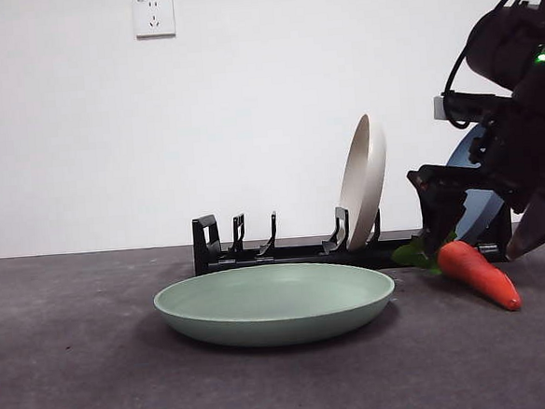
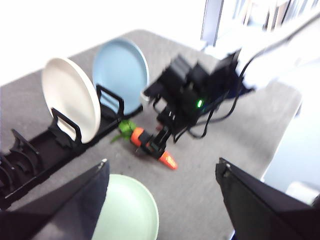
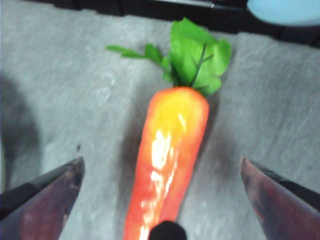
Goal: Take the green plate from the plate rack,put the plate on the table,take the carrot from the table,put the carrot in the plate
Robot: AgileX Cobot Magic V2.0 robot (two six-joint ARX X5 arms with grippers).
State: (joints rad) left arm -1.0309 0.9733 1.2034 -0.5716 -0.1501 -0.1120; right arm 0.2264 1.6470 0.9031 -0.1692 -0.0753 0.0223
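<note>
The green plate (image 1: 275, 303) lies flat on the table (image 1: 78, 368) in front of the plate rack (image 1: 285, 253); it also shows in the left wrist view (image 2: 125, 210). The carrot (image 1: 478, 272) lies on the table to the plate's right, leaves toward the rack. My right gripper (image 1: 486, 246) is open and low over the carrot (image 3: 170, 145), one jaw on each side, not touching it. The right wrist view shows that gripper (image 3: 161, 170) straddling it. My left gripper (image 2: 162, 165) is open and empty, high above the table, looking down on the carrot (image 2: 167, 161) and rack (image 2: 30, 150).
A cream plate (image 1: 364, 179) stands upright in the rack's right part, and a blue plate (image 1: 479, 211) stands at its right end, behind the right arm. The rack's left slots hold nothing. A wall with a socket (image 1: 154, 16) is behind.
</note>
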